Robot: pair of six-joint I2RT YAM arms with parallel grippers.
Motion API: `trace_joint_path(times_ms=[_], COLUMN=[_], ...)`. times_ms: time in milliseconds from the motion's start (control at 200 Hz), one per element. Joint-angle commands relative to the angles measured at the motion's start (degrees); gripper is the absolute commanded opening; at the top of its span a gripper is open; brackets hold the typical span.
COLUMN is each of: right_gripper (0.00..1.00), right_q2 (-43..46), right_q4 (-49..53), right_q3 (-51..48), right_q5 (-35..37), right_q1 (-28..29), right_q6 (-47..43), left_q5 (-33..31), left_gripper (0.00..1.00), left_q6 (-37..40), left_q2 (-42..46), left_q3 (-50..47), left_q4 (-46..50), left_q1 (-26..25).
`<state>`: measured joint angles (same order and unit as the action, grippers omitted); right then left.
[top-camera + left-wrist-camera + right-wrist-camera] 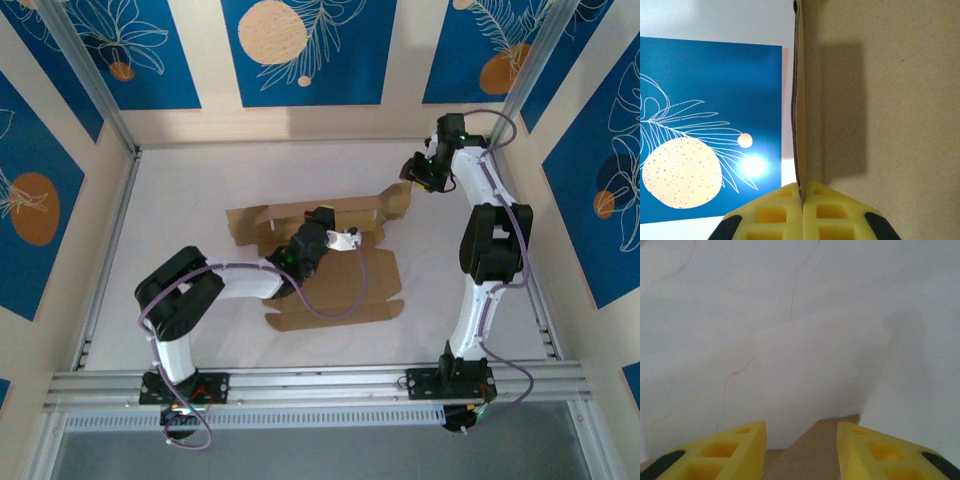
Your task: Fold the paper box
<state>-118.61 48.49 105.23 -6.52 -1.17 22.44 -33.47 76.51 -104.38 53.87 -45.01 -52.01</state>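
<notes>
Paper box point(340, 282), long axis left–right — left gripper point(802, 190) clamped on its edge, right gripper point(800, 426) partly open.

Carrying a single paper box point(345, 285) on the white bench point(180, 180), roughly midway between left and right. Resting directly on the surface, with brown panels lying flat toward the near side and a long strip standing up along the far side. Leaving bare white all around, widest at the left and right edges. Showing faint creases in the white covering. Being framed by a metal rail point(320, 385) along the near edge.
</notes>
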Motion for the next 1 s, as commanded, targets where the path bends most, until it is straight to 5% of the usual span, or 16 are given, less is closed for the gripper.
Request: trace_joint_path(times_ms=[0, 210, 660, 850, 990], right_gripper=[0.4, 0.3, 0.41, 0.49, 0.51], right_q2=[-0.6, 4.8, 10.4, 10.4, 13.4], right_q4=[2.5, -2.2, -6.5, -3.5, -6.1], right_q3=[0.7, -10.6, -22.8, -21.3, -24.6], right_q5=[-12.5, -18.8, -32.0, -32.0, -24.4], right_q1=[-1.3, -1.1, 0.8, 2.6, 4.5], right_q6=[-1.1, -0.1, 6.8, 10.5, 8.7], left_q5=[1.0, 0.2, -0.3, -0.4, -0.3], left_gripper=[0.0, 0.0, 0.0, 0.0, 0.0], left_q6=[0.1, 0.1, -2.9, -3.6, -3.5], left_q2=[-1.0, -1.5, -0.7, -0.5, -0.2], left_q3=[-0.4, 0.8, 2.1, 2.2, 1.9], left_q4=[-1.0, -1.6, 1.2, 1.7, 1.7], left_q1=[-0.7, -0.6, -0.6, -0.5, -0.5])
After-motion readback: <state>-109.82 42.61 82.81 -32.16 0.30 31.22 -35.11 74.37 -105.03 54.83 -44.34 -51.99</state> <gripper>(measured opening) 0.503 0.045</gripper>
